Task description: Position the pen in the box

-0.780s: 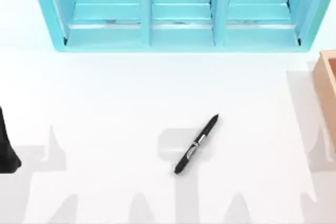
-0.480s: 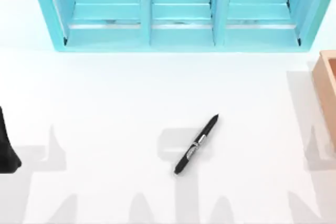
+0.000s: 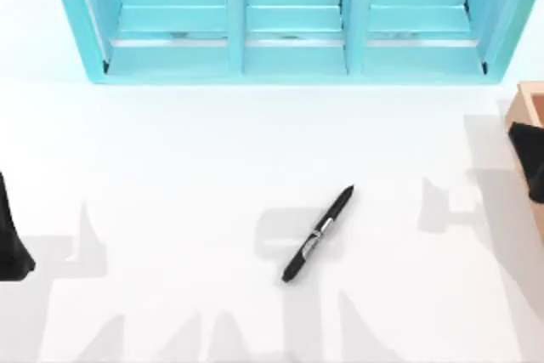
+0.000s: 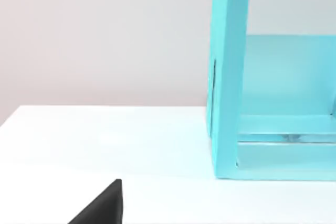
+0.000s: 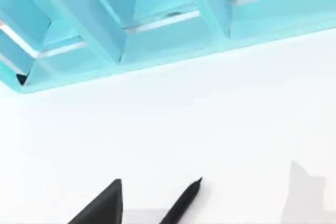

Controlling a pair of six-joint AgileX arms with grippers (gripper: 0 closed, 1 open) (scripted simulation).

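The pen (image 3: 317, 234) lies flat on the white table a little right of centre, slanting with its tip toward the far right; its tip end also appears in the right wrist view as the pen (image 5: 184, 203). The tan box (image 3: 529, 101) is cut off by the top view's right edge. A dark part of my right gripper (image 3: 532, 157) hangs at that edge over the box's near part, well right of the pen; a black piece of it is the right gripper (image 5: 102, 206). My left gripper (image 3: 10, 240) stays parked at the left edge, also seen as the left gripper (image 4: 102, 208).
A big cyan compartmented shelf unit (image 3: 289, 19) spans the back of the table; its side wall is the shelf unit (image 4: 228, 77) and its front the shelf unit (image 5: 157, 19). White tabletop surrounds the pen on all sides.
My right arm has come into the top view at the right edge over the box, and its shadows have shifted leftward. The pen and the left arm have not moved.
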